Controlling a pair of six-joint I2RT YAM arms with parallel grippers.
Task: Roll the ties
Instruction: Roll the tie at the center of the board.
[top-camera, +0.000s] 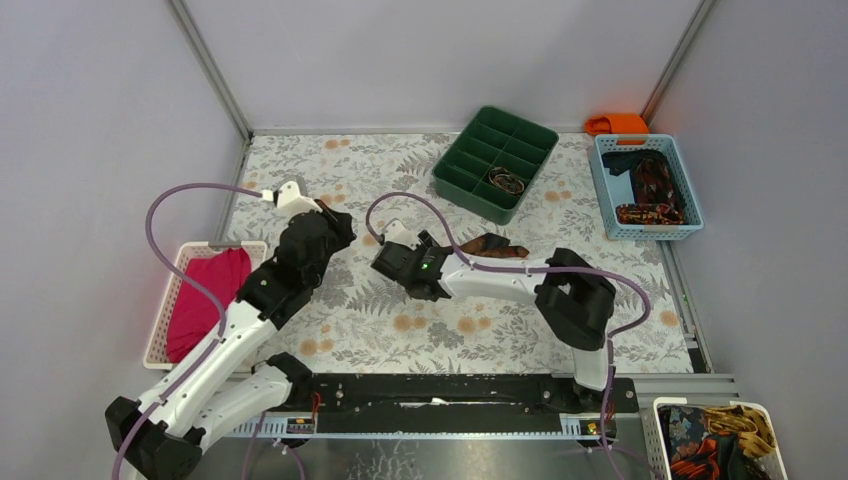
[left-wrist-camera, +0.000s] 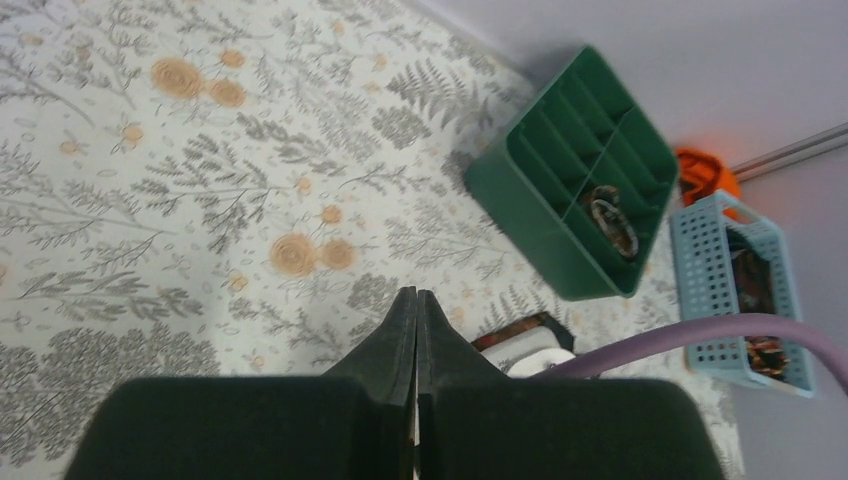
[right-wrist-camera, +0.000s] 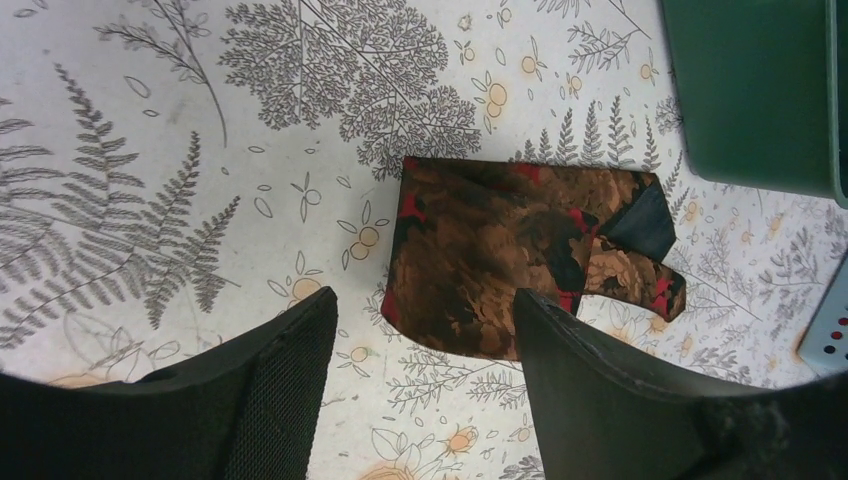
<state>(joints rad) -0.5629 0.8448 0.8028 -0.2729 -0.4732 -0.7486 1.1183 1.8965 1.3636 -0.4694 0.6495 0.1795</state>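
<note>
While the left gripper (left-wrist-camera: 416, 300) hangs closed, the right gripper (right-wrist-camera: 425, 305) hovers spread above a folded brown-red tie (right-wrist-camera: 500, 245); rolling likely needs an edge pinched next.

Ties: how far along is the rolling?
Partly done, apparently: patterned bundles sit in the blue basket, though how tightly rolled is unclear. In hand: one tie lies folded compact on the table, the right pincer open over it; the left pincer is shut, empty. Left: a tangle of ties in the white basket, near right.
</note>
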